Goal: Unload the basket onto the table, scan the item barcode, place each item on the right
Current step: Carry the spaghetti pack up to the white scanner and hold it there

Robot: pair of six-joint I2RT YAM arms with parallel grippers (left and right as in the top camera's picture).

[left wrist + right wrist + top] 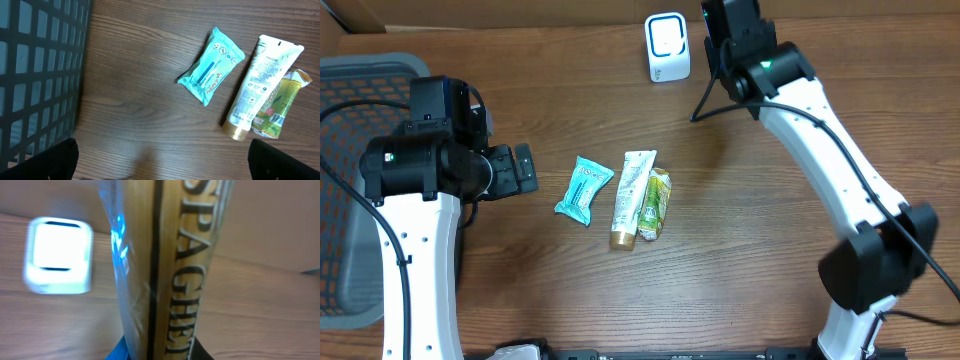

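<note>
A wooden table [740,260] carries a grey basket [365,68] at its left edge. The right gripper [726,28], fingers clamped on a spaghetti pack [170,270], holds it near the white scanner [667,47] at the far edge. The left gripper [526,168] hovers, fingers wide apart, beside a white tube [632,198], a teal wipes packet [584,189] and a green sachet [655,203]. The tube and sachet touch.
</note>
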